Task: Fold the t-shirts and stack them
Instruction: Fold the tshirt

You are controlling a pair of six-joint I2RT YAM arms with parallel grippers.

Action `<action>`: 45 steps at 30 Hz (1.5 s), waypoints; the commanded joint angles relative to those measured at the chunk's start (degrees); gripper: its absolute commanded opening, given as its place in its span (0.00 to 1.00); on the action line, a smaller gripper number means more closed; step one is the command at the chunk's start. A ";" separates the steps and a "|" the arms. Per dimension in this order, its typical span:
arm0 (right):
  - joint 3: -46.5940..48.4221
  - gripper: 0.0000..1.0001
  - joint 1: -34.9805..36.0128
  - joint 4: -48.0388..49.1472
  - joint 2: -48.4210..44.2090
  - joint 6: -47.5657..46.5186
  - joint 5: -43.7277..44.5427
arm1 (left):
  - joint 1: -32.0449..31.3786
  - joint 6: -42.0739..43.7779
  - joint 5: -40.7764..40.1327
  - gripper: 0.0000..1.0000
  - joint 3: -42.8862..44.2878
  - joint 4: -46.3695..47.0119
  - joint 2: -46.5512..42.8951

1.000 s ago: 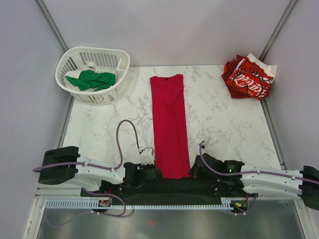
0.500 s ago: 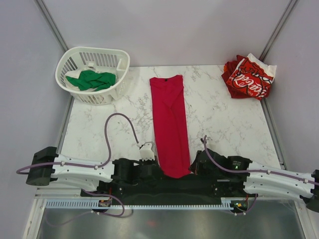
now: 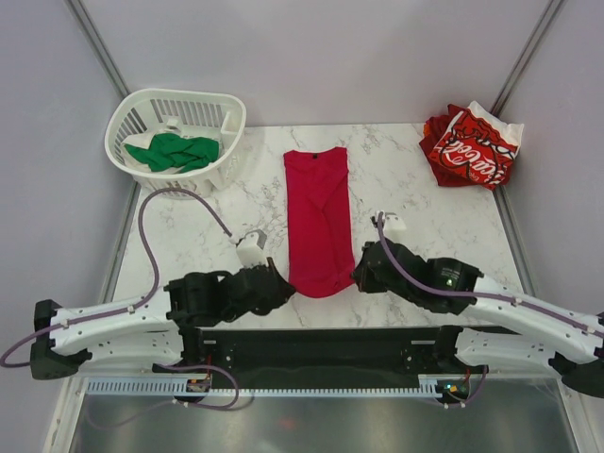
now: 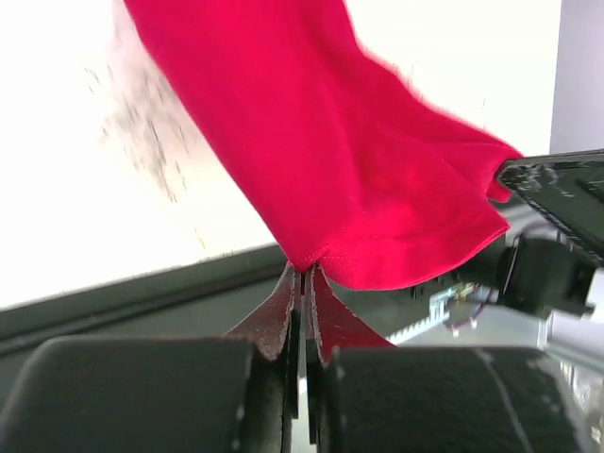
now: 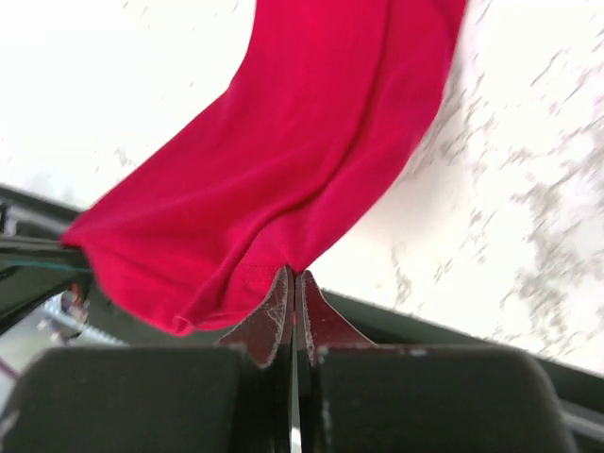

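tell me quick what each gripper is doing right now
Left gripper: closed, pinching the near hem of the red t-shirt.
Right gripper: closed, pinching the near hem of the same shirt.

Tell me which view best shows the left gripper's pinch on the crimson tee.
Left wrist: left gripper shut on the crimson tee hem, close-up. Top external shows its place at the hem's corner; right wrist shows the right gripper instead.
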 commanded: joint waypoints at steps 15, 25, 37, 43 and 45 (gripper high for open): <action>15.02 0.00 -27.50 9.11 25.35 -25.34 -10.18 | 33.87 35.69 22.87 0.03 18.55 3.18 23.23; 23.63 0.00 -32.60 11.31 39.22 -27.45 -12.73 | 43.45 42.02 29.03 0.03 29.35 4.67 39.13; 55.57 0.77 -43.67 4.21 66.12 -28.94 -13.44 | 54.17 44.22 35.01 0.61 60.36 -2.34 67.78; 57.50 0.87 -44.65 1.55 61.24 -32.28 -13.87 | 54.27 42.82 31.50 0.62 68.40 -9.04 66.06; 50.15 0.87 -44.73 2.69 57.38 -32.46 -16.32 | 53.31 42.90 29.74 0.61 63.68 -8.86 62.54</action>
